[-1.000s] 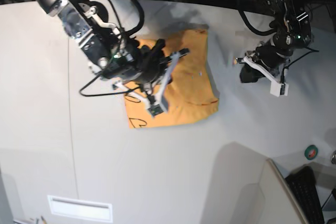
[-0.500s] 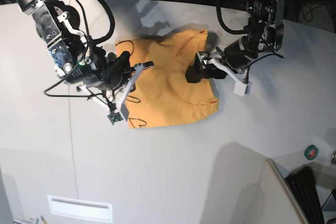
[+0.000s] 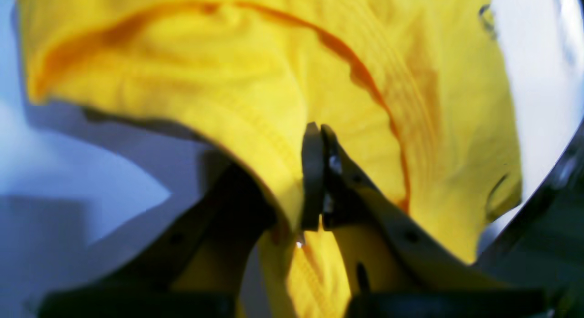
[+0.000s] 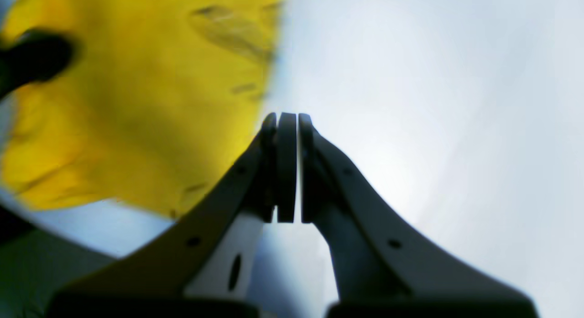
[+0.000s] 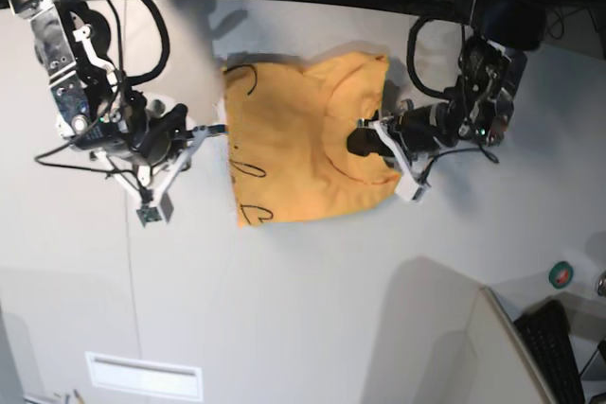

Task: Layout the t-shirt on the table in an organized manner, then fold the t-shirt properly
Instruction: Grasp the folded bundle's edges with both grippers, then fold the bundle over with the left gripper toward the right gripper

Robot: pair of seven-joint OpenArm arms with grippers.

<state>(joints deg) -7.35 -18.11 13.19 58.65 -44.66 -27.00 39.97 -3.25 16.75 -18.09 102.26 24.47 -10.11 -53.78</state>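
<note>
The t-shirt (image 5: 298, 144) is lying bunched on the table (image 5: 312, 309), towards its far edge, only partly spread. The left pincer (image 3: 315, 181) is pinching a hemmed fold of the shirt, jaws nearly together on the cloth, likely to pull that side out flat. The right pincer (image 4: 286, 167) is sitting fully closed and holding nothing, just beside the shirt's opposite edge. The base view is showing the overall layout and black drawing; the left wrist view alone is showing the cloth caught between the jaws.

Rumpled orange-yellow t-shirt (image 5: 284, 153) on pale table (image 5: 312, 309)
</note>
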